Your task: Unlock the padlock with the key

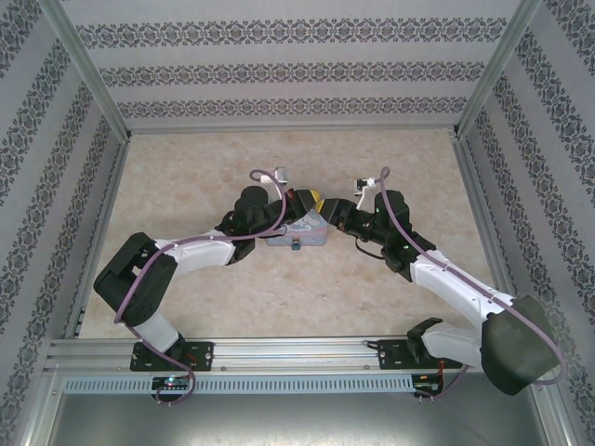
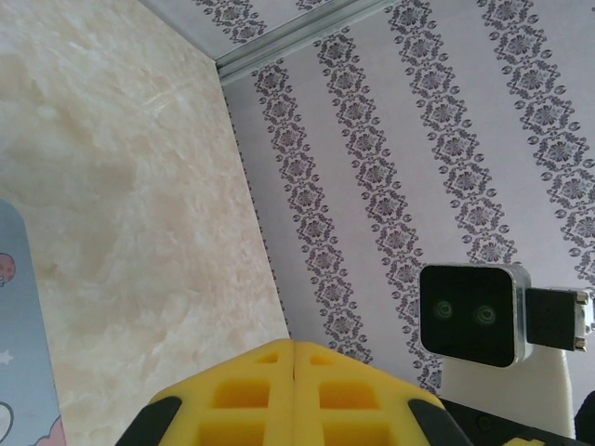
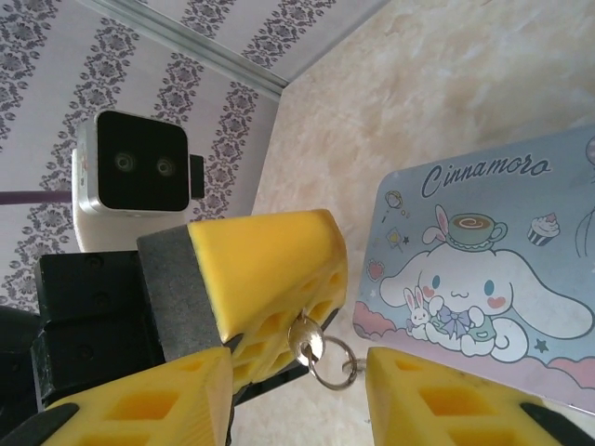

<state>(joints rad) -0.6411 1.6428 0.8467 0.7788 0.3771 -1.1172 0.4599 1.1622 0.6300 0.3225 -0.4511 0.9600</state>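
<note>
By the tin (image 3: 483, 269), left claw (image 2: 294, 348) (closed tight) pinches key (image 3: 307, 346).

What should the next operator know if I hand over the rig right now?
Left gripper: shut, apparently pinching the key; its ring hangs out below the fingertips.
Right gripper: open, a finger on either side of the key, not gripping it.
Padlock: seems to be the small lump on the near edge of the tin; too small to tell its state.
Done: key in hand.
Left: bring the key to the padlock, insert it, turn.
</note>
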